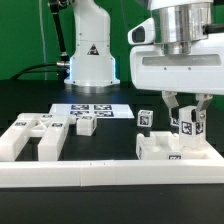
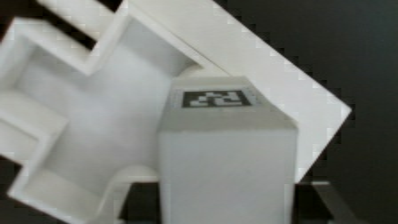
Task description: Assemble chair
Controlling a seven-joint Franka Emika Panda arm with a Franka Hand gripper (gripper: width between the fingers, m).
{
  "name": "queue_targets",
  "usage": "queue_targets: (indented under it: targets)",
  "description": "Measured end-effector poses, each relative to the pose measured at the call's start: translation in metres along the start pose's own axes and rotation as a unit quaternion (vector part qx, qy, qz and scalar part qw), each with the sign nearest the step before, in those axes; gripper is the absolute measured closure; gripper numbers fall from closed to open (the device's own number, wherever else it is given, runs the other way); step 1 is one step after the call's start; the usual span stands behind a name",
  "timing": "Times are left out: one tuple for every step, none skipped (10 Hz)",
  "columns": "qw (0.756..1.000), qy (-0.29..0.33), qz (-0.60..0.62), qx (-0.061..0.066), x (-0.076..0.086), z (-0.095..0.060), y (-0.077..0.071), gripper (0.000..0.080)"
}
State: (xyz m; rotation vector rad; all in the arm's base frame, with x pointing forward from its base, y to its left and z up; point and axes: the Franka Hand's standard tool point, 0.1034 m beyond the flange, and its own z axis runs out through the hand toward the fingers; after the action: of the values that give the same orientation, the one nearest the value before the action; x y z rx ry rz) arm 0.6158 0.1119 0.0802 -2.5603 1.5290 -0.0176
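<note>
My gripper (image 1: pixel 186 128) is at the exterior view's right, shut on a white blocky chair piece (image 1: pixel 187 121) with a black-and-white tag. It holds the piece upright just above a larger white chair part (image 1: pixel 165 146) lying on the table. In the wrist view the held piece (image 2: pixel 221 140) fills the middle between my gripper (image 2: pixel 222 205) fingers, its tag facing the camera. Behind it lies a hollow white part with raised, zigzag walls. More blocky white chair parts (image 1: pixel 35 134) lie at the exterior view's left. Two small tagged pieces (image 1: pixel 86 125) (image 1: pixel 146 118) stand between.
The marker board (image 1: pixel 92 108) lies flat at the back middle, in front of the robot base (image 1: pixel 90 55). A long white border rail (image 1: pixel 110 175) runs along the table's front edge.
</note>
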Motion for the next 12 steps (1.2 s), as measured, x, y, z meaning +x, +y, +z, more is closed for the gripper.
queue_targets:
  targets:
    - [1.000, 0.000, 0.009, 0.000, 0.000, 0.000, 0.000, 0.0509]
    - [1.000, 0.000, 0.012, 0.000, 0.000, 0.000, 0.000, 0.0509]
    - [1.000, 0.000, -0.003, 0.000, -0.001, 0.000, 0.000, 0.0411]
    - [1.000, 0.000, -0.021, 0.000, -0.001, 0.000, 0.000, 0.0261]
    - [0.999, -0.002, -0.048, -0.001, -0.005, 0.000, -0.002, 0.0184]
    - [0.996, -0.002, -0.090, -0.002, -0.010, 0.000, -0.003, 0.0160]
    - [0.986, -0.003, -0.167, -0.001, -0.013, 0.001, -0.004, 0.0160]
    - [0.972, -0.005, -0.236, 0.000, -0.016, 0.002, -0.004, 0.0152]
    - [0.957, -0.005, -0.290, 0.000, -0.016, 0.002, -0.004, 0.0152]
    - [0.940, -0.005, -0.340, -0.001, -0.016, 0.002, -0.004, 0.0151]
    - [0.924, -0.005, -0.384, -0.001, -0.017, 0.003, -0.004, 0.0151]
    - [0.911, -0.005, -0.413, -0.002, -0.018, 0.003, -0.004, 0.0151]
